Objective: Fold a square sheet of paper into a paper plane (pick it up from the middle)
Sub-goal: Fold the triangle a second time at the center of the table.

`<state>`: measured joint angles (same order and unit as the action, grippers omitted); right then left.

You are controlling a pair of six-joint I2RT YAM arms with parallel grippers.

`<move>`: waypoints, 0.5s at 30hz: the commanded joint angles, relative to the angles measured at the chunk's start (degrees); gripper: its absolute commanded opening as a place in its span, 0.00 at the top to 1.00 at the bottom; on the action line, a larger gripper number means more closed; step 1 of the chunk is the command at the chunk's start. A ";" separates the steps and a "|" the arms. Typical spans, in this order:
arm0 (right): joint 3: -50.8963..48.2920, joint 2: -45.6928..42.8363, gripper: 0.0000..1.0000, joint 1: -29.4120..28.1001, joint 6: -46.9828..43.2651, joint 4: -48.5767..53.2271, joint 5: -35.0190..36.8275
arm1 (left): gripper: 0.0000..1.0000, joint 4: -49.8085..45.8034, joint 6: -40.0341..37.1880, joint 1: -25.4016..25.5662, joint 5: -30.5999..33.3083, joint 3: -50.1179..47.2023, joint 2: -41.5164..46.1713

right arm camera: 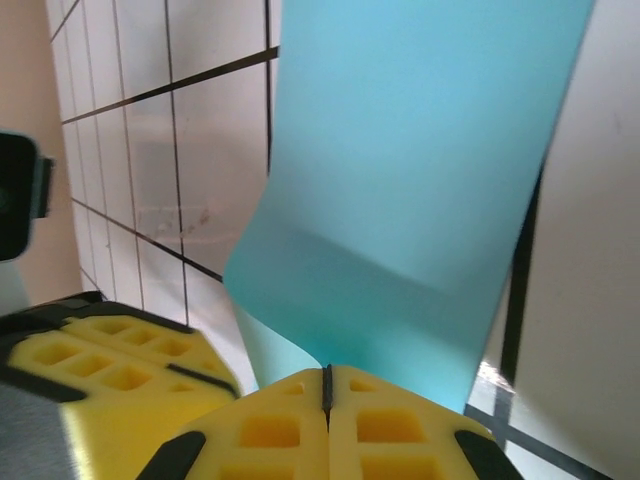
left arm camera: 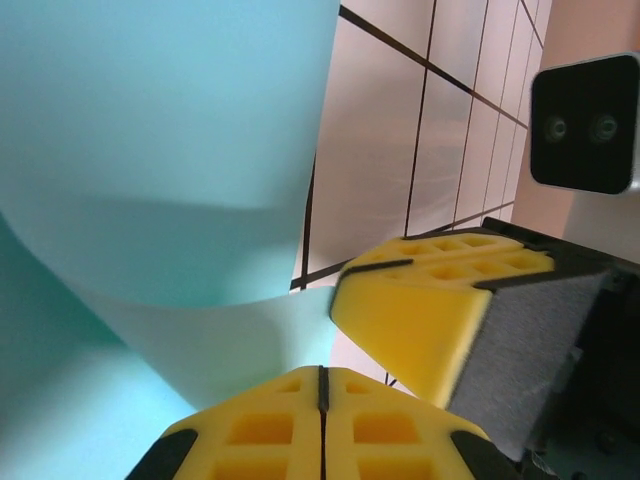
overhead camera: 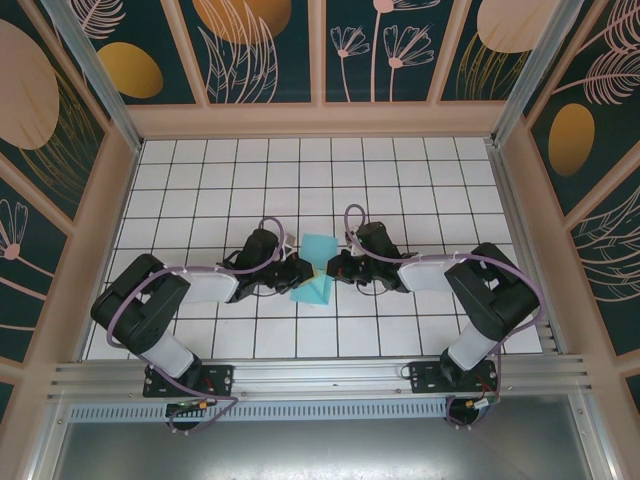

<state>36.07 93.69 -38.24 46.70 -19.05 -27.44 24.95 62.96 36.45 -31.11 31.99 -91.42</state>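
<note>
Where the two arms meet over the middle of the white tiled counter (overhead camera: 400,180), the light-blue sheet of paper (overhead camera: 320,250) sits directly between the left jaws and the right jaws, which face each other and nearly touch. Seen from above, part of the sheet reaches beyond the jaws toward the far side and part comes back on the near side, the near part looking lighter.

In the left wrist view, the left jaws are pressed together, their yellow pads (left arm camera: 260,430) meeting at a thin seam, and a narrow corner of the sheet (left arm camera: 160,150) runs down into that seam. From there the paper bends up and spreads wide to the left of the jaws. A yellow pad of the right jaws (left arm camera: 420,310) stands just right of the seam, touching the paper's edge, with a black camera housing (left arm camera: 585,120) above it.

In the right wrist view, the right jaws are likewise pressed together on the sheet (right arm camera: 420,180), which rises straight ahead from their seam with a soft crease across it. The left jaws' yellow pad (right arm camera: 110,370) lies close at the left.
</note>
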 commanded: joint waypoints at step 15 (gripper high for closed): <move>4.21 0.42 0.97 0.87 -5.66 11.96 6.97 | 0.90 -1.86 -5.92 0.36 -2.46 6.59 -3.96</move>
<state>37.85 93.71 -37.89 43.46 -9.74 -21.87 22.90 58.92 36.45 -32.29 37.10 -94.00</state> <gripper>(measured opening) 0.046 0.099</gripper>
